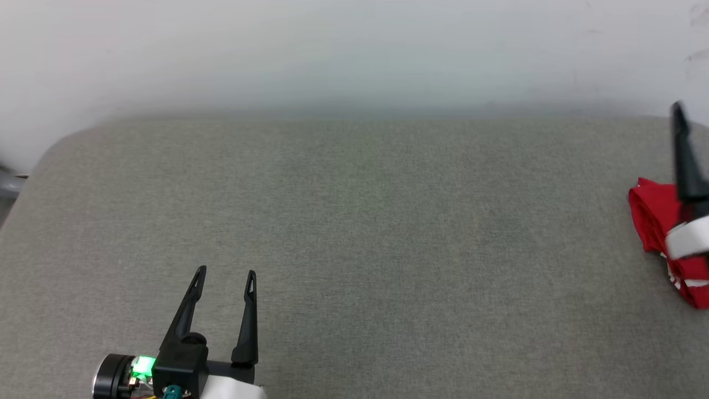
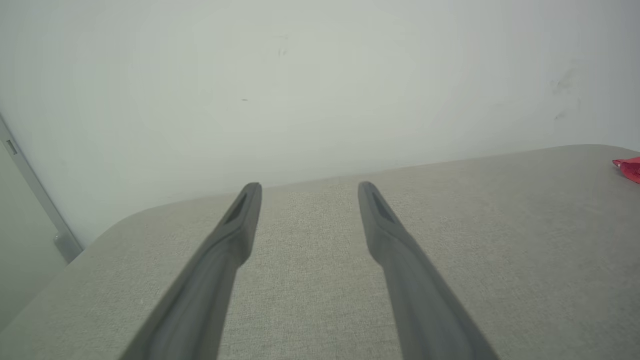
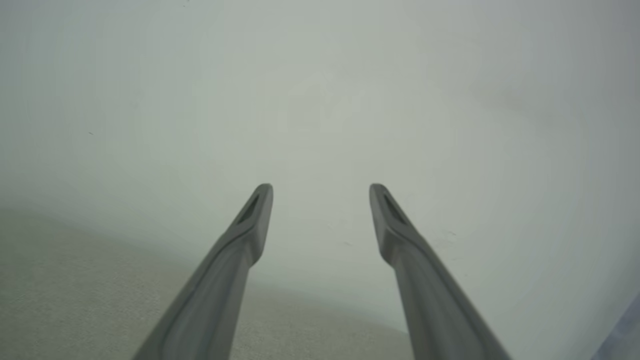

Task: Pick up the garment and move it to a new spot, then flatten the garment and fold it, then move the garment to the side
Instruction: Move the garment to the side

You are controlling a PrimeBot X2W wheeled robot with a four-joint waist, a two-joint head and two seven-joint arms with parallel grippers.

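There is one garment (image 1: 652,220), two grippers and one wide grey cloth-covered surface (image 1: 354,233), with one pale wall (image 1: 354,50) behind it. The garment is a folded red bundle at the far right of the surface in the head view, cut off by that view's right edge. Its red cloth is creased and folded over on itself, with a few white streaks low on the bundle, and no lettering can be made out. In the left wrist view a small red corner of it (image 2: 629,168) pokes in at the right edge, well apart from that arm's fingers. The left gripper (image 1: 226,272) sits at the lower left of the head view over bare grey cloth, with its two dark fingers spread and nothing between them. The left wrist view shows the same gap. The right gripper (image 3: 321,187) also has its two fingers wide apart. They are empty and point at the wall above the surface's far edge. In the head view one blurred dark finger (image 1: 686,160) of it and a pale band of its arm overlap the garment. They do not touch the cloth.
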